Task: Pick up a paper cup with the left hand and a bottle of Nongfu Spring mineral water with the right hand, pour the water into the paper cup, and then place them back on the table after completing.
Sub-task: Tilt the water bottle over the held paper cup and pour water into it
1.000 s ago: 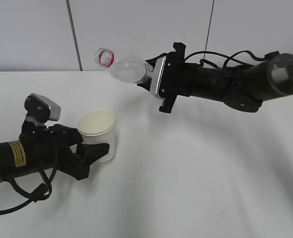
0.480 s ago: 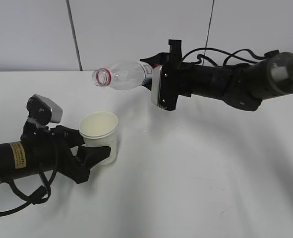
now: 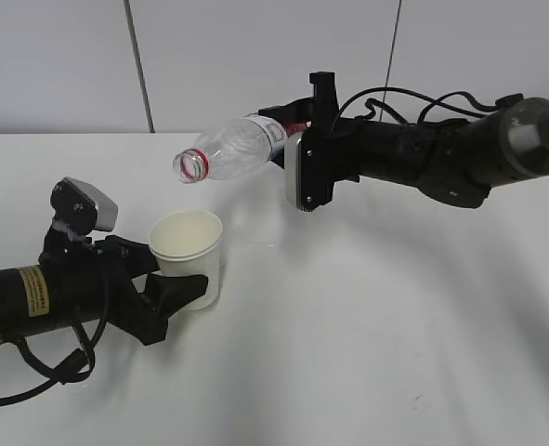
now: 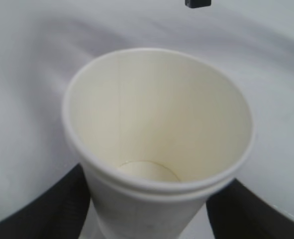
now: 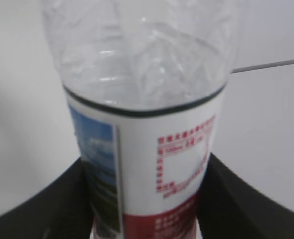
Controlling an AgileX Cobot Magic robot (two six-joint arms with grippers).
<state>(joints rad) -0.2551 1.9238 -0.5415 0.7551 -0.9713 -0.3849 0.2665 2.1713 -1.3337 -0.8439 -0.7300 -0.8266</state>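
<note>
The paper cup (image 3: 189, 253) is held upright, clamped between the two black fingers of the left hand (image 3: 167, 290), left of the middle of the table (image 3: 367, 353); whether its base touches the tabletop cannot be determined, as the fingers hide it in the exterior view. In the left wrist view the cup (image 4: 156, 149) fills the frame, only the finger (image 4: 42, 209) surfaces at its lower sides are seen, and the cup's foot is cut off by the bottom edge; no water can be made out inside. The bottle (image 3: 232, 149) is gripped around its labelled body by the right hand (image 3: 288, 139), closed on it, and is held in the air above the far left part of the tabletop, tipped with its uncapped, red-ringed neck pointing left and slightly down, above and apart from the cup. The bottle's base is hidden behind the gripper. In the right wrist view the bottle (image 5: 144, 124) is blurred, its neck is cut off at the top, and the red label print is not legible. The clear upper body appears crumpled; its water content cannot be judged.
</note>
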